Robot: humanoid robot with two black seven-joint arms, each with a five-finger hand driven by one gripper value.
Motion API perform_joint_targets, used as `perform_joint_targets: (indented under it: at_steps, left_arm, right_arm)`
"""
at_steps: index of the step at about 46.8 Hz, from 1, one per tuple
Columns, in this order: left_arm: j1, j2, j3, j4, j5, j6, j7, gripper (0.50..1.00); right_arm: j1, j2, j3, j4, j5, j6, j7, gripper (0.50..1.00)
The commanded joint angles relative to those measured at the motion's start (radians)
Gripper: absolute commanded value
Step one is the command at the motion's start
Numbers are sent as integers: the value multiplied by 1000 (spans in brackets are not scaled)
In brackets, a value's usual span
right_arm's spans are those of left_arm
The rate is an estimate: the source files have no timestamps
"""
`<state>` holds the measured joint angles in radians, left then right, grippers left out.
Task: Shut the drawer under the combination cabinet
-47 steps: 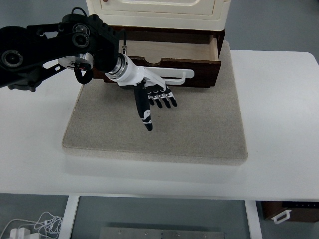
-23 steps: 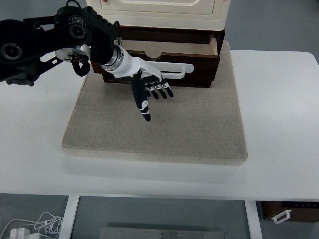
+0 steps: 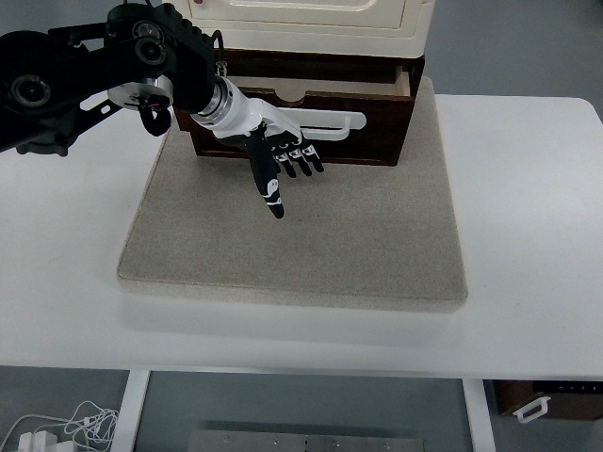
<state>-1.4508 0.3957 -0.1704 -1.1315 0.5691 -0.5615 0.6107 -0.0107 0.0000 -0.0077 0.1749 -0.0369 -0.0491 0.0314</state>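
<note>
A cream combination cabinet (image 3: 311,24) stands at the back of a grey mat. Under it a dark brown wooden drawer (image 3: 372,127) sticks out a short way, with a white handle (image 3: 334,121) on its front. My left hand (image 3: 283,165) is black and white, with fingers spread and holding nothing. Its palm lies flat against the left part of the drawer front, fingers pointing down over the mat. The black left arm (image 3: 85,71) comes in from the left edge. The right arm is out of view.
The grey mat (image 3: 301,235) covers the middle of the white table (image 3: 528,235). The table's near edge runs along the bottom, with a white cable (image 3: 57,428) on the floor below left.
My left hand has moved back toward the cabinet with the drawer front. The drawer has slid in and shows much less of its inside than a second ago.
</note>
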Motion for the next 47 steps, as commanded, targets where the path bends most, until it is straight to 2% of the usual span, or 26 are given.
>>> perform_joint_targets:
  at_steps: [1,30,37,47]
  left_arm:
    - [1,-3,0,13,5,0,0,996]
    - [3,-12,-4,85,43,5,-2,992]
    - [3,-12,-4,88,45,32,-3,990]
    - [4,-12,-4,127,48,34,-8,988]
  right_arm:
    - [0,0,0,0,0,0,-1,952]
    - [0,0,0,0,0,0,-1,952]
    - [0,0,0,0,0,0,-1,952]
    - [0,0,0,0,0,0,-1,952]
